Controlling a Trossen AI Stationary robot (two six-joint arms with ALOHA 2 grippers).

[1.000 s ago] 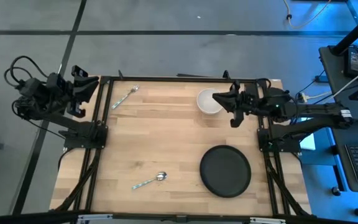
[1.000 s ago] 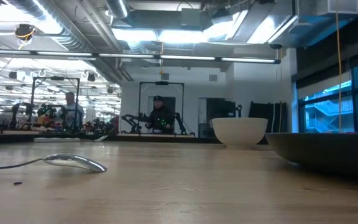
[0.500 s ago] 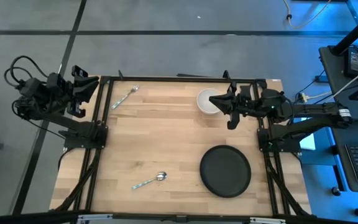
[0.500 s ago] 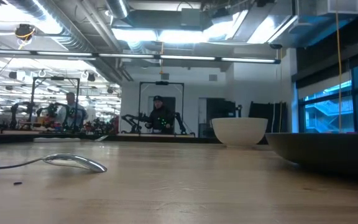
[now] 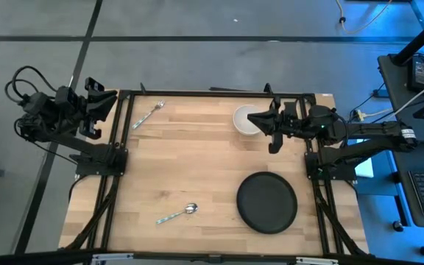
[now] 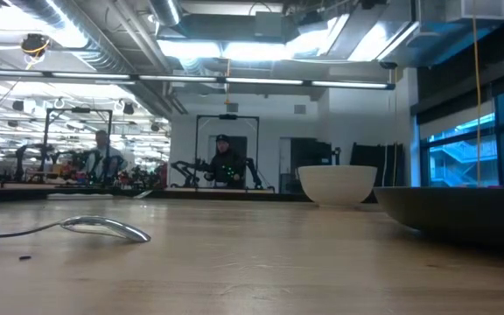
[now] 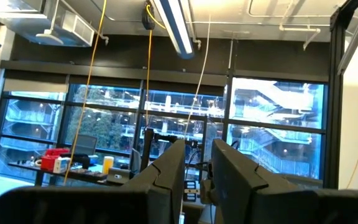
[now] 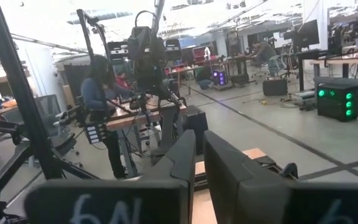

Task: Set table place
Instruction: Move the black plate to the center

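On the pale wooden table (image 5: 197, 169) a white bowl (image 5: 243, 121) stands at the far right; it also shows in the low view (image 6: 337, 184). A black plate (image 5: 267, 202) rests at the near right and shows in the low view (image 6: 462, 214). A spoon (image 5: 177, 214) lies at the near middle and a fork (image 5: 147, 115) at the far left. My right gripper (image 5: 260, 122) is shut and empty, level above the bowl's right rim (image 8: 199, 158). My left gripper (image 5: 103, 99) is part open and waits beyond the table's far left corner (image 7: 197, 177).
A black metal frame (image 5: 197, 93) edges the table, and arm mounts stand at its left (image 5: 98, 158) and right (image 5: 326, 162). Bare wood lies in the table's middle. People and other rigs show in the room beyond the far edge (image 6: 226, 162).
My right gripper has gone a little toward the table's left edge, over the white bowl's right rim, and then kept still. The dishes and cutlery have stayed in place.
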